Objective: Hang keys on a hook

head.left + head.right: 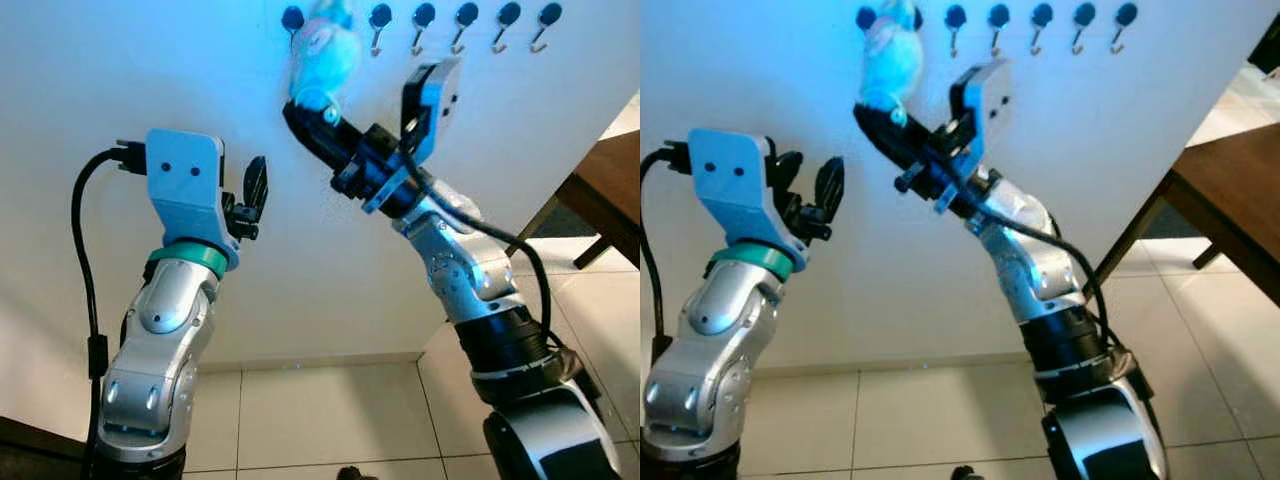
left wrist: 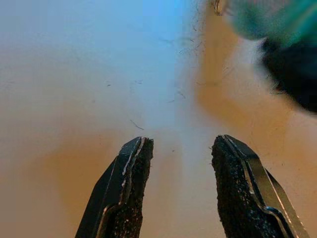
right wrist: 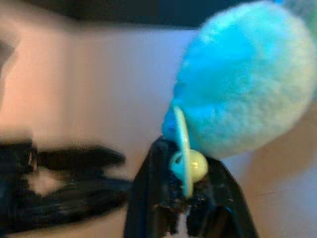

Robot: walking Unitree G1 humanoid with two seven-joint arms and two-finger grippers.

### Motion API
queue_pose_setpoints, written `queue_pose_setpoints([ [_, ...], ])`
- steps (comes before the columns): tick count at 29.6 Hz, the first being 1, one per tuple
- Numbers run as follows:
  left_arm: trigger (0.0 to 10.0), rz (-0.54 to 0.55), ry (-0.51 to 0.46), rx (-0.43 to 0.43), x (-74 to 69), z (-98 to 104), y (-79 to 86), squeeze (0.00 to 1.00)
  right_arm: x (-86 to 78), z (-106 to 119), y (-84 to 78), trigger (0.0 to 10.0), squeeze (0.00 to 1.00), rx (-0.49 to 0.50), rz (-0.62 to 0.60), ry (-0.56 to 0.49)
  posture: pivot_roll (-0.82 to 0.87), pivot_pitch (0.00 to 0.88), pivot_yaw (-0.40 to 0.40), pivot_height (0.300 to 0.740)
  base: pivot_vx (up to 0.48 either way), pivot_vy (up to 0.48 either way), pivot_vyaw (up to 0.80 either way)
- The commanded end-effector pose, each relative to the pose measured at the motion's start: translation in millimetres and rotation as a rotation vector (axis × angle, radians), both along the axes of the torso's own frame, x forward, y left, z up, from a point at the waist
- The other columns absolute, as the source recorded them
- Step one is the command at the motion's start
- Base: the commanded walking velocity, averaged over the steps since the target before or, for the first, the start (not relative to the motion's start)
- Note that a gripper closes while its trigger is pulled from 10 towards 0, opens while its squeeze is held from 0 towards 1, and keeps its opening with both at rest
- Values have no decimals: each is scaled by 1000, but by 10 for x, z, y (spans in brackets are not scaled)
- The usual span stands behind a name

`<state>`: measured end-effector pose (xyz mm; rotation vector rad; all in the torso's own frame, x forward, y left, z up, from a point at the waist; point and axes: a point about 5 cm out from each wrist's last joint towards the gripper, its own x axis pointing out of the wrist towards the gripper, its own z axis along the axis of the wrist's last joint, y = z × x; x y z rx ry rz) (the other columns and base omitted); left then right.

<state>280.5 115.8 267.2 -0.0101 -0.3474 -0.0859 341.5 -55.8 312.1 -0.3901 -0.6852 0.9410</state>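
White wall (image 1: 150, 80) fills my view, with a row of hooks (image 1: 465, 25) along its top. My left gripper (image 1: 252, 195) hovers off the wall, fingers parted and empty. Further right, my right gripper (image 1: 305, 120) pinches the keys' pale green ring (image 3: 182, 151) beneath its fluffy turquoise pom-pom (image 1: 322, 55), right at the leftmost hooks (the blur hides the ring's seating). Letting go too soon risks dropping them to the floor (image 1: 320, 410).
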Motion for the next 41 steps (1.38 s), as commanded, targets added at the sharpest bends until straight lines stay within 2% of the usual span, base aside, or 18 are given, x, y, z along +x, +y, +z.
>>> queue_pose_setpoints([
  [1, 10000, -1, 19, -3, 5, -43, -19, 0, -43, 133, 145, 10000, 0, -190, -106, -326, -44, 124, 89, 740, 0, 0, 0],
  [3, 10000, -1, 19, -3, 5, -43, -19, 0, -43, 133, 145, 10000, 0, -190, -106, -326, -44, 124, 89, 740, 0, 0, 0],
  [4, 10000, -6, 19, -5, 6, -44, -32, 0, -33, 181, 171, 10000, 0, -241, -162, -427, -44, 124, 89, 740, 0, 0, 0],
  [5, 10000, -6, 19, -5, 6, -44, -32, 0, -33, 181, 171, 10000, 0, -241, -162, -427, -44, 124, 89, 740, 0, 0, 0],
  [6, 10000, -10, 18, -7, 9, -40, -44, 0, -11, 259, 179, 10000, 0, -305, -257, -553, -43, 124, 89, 740, 0, 0, 0],
  [7, 10000, -10, 18, -7, 9, -40, -44, 0, -11, 259, 179, 10000, 0, -305, -257, -553, -43, 124, 89, 740, 0, 0, 0],
  [8, 10000, -12, 17, -9, 12, -36, -53, 0, 20, 353, 158, 10000, 0, -351, -357, -670, -46, 126, 91, 740, 0, 0, 0],
  [9, 10000, -12, 17, -9, 12, -36, -53, 0, 20, 353, 158, 10000, 0, -351, -357, -670, -46, 126, 91, 740, 0, 0, 0],
  [10, 10000, -16, 17, -11, 14, -33, -60, 0, 49, 460, 110, 10000, 0, -389, -444, -774, -46, 126, 91, 740, 0, 0, 0],
  [11, 10000, -16, 17, -11, 14, -33, -60, 0, 49, 460, 110, 10000, 0, -389, -444, -774, -46, 126, 91, 740, 0, 0, 0],
  [12, 10000, -20, 17, -13, 15, -32, -68, 0, 77, 542, 57, 10000, 0, -448, -512, -873, -46, 126, 91, 740, 0, 0, 0],
  [14, 10000, -20, 17, -13, 15, -32, -68, 0, 77, 542, 57, 10000, 0, -448, -512, -873, -46, 126, 91, 740, 0, 0, 0],
  [21, 10000, -34, 19, -21, 30, -31, -102, 0, 171, 778, -200, 10000, 0, -640, -625, -1116, -73, 132, 100, 740, 0, 0, 0],
  [23, 10000, -34, 19, -21, 30, -31, -102, 0, 171, 778, -200, 10000, 0, -640, -625, -1116, -73, 132, 100, 740, 0, 0, 0],
  [31, 10000, -36, 20, -27, 47, -28, -114, 0, 245, 804, -418, 10000, 0, -726, -685, -1234, -70, 137, 109, 740, 0, 0, 0],
  [35, 10000, -35, 20, -26, 50, -27, -109, 0, 267, 788, -449, 10000, 0, -749, -687, -1238, -70, 137, 109, 740, 0, 0, 0],
  [38, 10000, -34, 20, -27, 56, -26, -106, 0, 336, 678, -517, 10000, 0, -848, -671, -1208, -73, 138, 108, 740, 0, 0, 0],
  [41, 10000, -34, 21, -27, 57, -28, -109, 0, 371, 603, -539, 10000, 0, -885, -654, -1189, -73, 139, 108, 740, 0, 0, 0],
])
